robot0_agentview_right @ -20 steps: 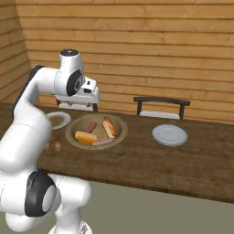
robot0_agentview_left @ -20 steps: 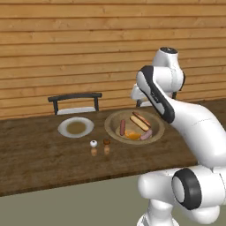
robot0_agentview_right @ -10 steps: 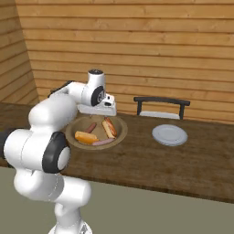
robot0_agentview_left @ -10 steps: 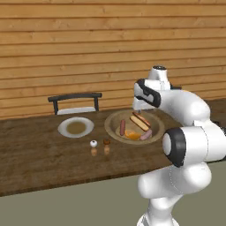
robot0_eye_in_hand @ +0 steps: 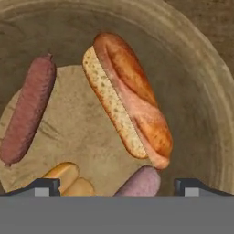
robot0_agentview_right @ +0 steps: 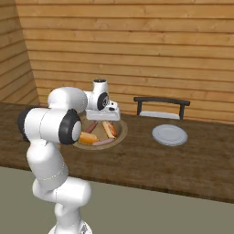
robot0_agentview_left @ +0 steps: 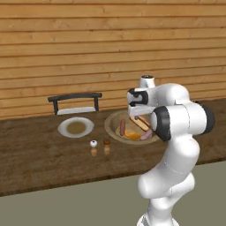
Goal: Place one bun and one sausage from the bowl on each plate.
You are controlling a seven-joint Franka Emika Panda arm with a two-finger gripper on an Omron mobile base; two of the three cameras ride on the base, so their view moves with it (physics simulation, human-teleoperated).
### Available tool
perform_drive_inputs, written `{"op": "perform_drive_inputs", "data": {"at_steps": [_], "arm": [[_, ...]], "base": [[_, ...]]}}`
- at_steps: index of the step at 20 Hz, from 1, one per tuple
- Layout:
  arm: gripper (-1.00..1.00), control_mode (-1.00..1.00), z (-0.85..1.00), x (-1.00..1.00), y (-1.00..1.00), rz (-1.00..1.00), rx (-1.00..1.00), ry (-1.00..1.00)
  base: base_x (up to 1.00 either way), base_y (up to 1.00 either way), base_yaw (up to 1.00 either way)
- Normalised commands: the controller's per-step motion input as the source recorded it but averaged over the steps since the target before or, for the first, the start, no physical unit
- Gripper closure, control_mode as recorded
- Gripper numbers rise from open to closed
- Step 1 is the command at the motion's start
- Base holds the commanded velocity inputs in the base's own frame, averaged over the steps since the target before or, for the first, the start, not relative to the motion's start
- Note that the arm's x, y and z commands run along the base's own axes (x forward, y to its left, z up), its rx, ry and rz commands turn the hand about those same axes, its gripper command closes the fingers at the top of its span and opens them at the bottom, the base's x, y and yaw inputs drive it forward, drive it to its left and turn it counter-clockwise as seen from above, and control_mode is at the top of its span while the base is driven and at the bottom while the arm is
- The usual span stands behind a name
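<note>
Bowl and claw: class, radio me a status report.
Claw open, empty, over the bowl. Long bun, two sausages and a second bun in the bowl. Plate bare. Nothing in the way.

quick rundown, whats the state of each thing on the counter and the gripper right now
gripper: open, empty, hanging over the bowl
bowl: upright on the counter, holding buns and sausages
long bun: lying in the bowl, split side showing
dark sausage: lying in the bowl, apart from the long bun
plate: flat on the counter, no food on it
shakers: two, upright, side by side in front of the soup plate
</note>
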Motion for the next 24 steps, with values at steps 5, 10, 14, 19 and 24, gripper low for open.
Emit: {"op": "perform_drive_inputs", "data": {"at_steps": [5,10,14,19,24], "arm": [[-1.00,-1.00,-0.47,0.29,-0.18,0.00,0.00,-0.12],[-1.00,-1.00,-0.42,0.26,-0.01,0.02,-0.01,-0.16],[-1.00,-1.00,-0.38,0.29,-0.01,0.01,-0.04,-0.15],[1.00,-1.00,-0.12,0.09,-0.01,0.00,0.00,-0.08],[1.00,-1.00,0.01,-0.04,0.00,0.00,0.00,0.00]], "base": [[0.00,0.00,0.00],[0.00,0.00,0.00],[0.00,0.00,0.00],[0.00,0.00,0.00],[0.00,0.00,0.00]]}}
